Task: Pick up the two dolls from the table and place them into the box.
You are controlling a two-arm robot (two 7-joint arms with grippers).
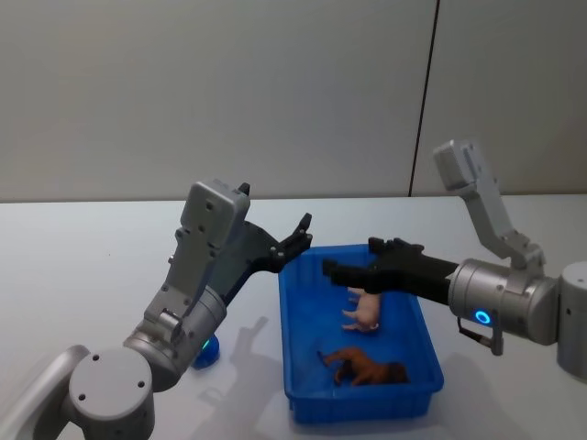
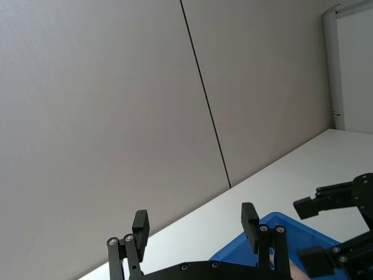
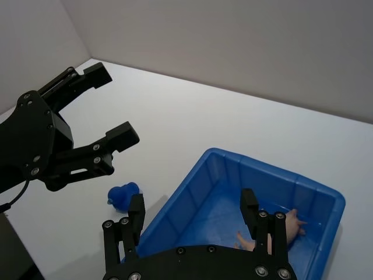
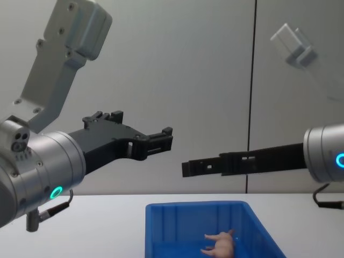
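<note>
The blue box [image 1: 298,348] stands on the white table [image 1: 83,266] in front of me. A pale pink toy pig [image 1: 364,310] lies inside it near the middle, also seen from the side [image 4: 219,245]. A brown four-legged figure [image 1: 363,368] lies in the box nearer its front wall. My right gripper [image 1: 350,257] hovers open over the box's far half, just above the pink toy pig [image 3: 294,223], with nothing between its fingers [image 3: 249,207]. My left gripper [image 1: 301,234] hangs open in the air beside the box's far left corner, empty.
A small blue object [image 1: 207,348] sits on the table left of the box, close under my left arm. The grey panelled wall [image 1: 275,92] rises behind the table's far edge. Bare tabletop stretches to the left and behind the box.
</note>
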